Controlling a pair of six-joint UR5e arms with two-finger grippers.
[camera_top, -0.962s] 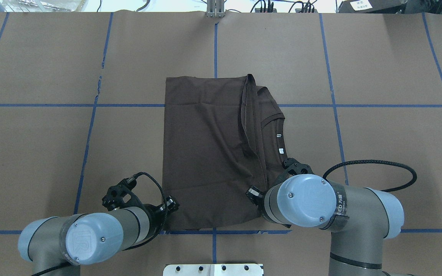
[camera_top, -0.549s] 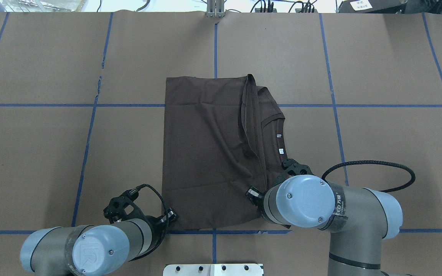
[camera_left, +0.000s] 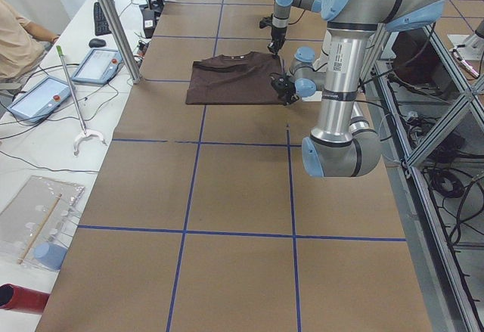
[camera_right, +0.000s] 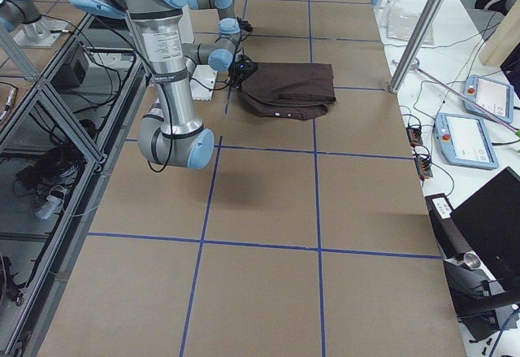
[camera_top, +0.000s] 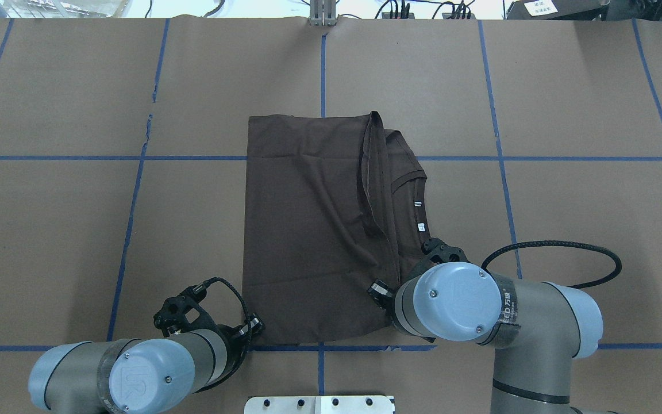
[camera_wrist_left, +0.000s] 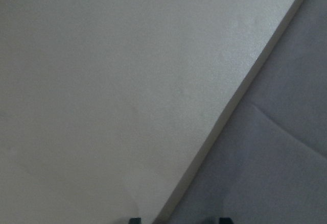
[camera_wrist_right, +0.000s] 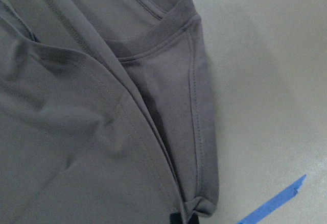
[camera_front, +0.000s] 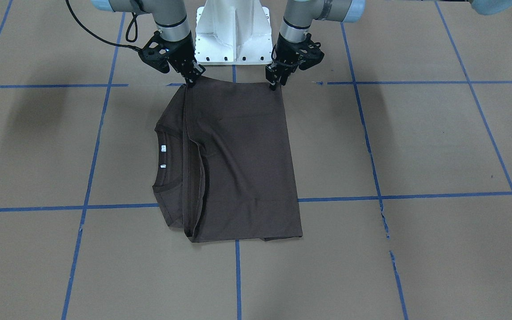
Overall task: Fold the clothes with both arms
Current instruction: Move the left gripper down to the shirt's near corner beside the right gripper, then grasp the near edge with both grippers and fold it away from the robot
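The dark brown T-shirt [camera_top: 308, 230] lies folded lengthwise on the brown table, collar and white neck tags [camera_top: 421, 225] on its right side. My left gripper [camera_top: 253, 328] is at the shirt's near left corner. In the left wrist view its fingertips stand apart with the shirt's edge [camera_wrist_left: 271, 157] running between them, so it is open. My right gripper [camera_front: 192, 80] is at the near right corner, mostly hidden under its wrist from overhead. In the right wrist view its tips [camera_wrist_right: 184, 219] sit close together, shut on the folded corner of the shirt [camera_wrist_right: 76, 132].
The white pedestal base [camera_front: 233, 31] stands just behind both grippers. A black cable loop [camera_top: 566, 247] lies right of the right arm. Blue tape lines [camera_top: 322, 69] grid the table. A person [camera_left: 15, 41] sits beyond the far edge by tablets.
My left arm has drawn back toward the robot, bringing its gripper down along the shirt's left edge to the near corner. The right arm and the shirt have barely moved.
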